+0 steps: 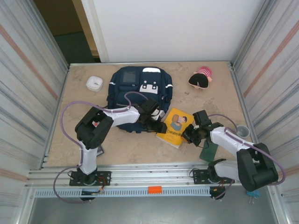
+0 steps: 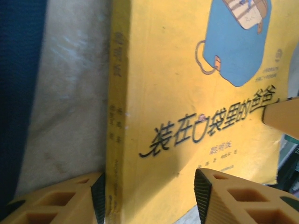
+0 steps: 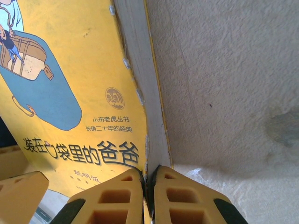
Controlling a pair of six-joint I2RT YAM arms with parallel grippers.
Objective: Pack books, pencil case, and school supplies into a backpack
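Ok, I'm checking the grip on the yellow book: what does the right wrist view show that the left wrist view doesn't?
Right wrist: the right fingers shut on the page edge of the book. Left wrist: the left fingers open with the spine between them, and the backpack at far left. Both: the book's yellow front with black lettering, and the table.

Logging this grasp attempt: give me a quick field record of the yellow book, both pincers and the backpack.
yellow book: outside the backpack, lying just right of its near end
left pincer: open, fingers straddling the book's spine
right pincer: shut on the book's opposite edge, near a corner
backpack: lying mid-table, beyond the book
green book: under the right arm, untouched
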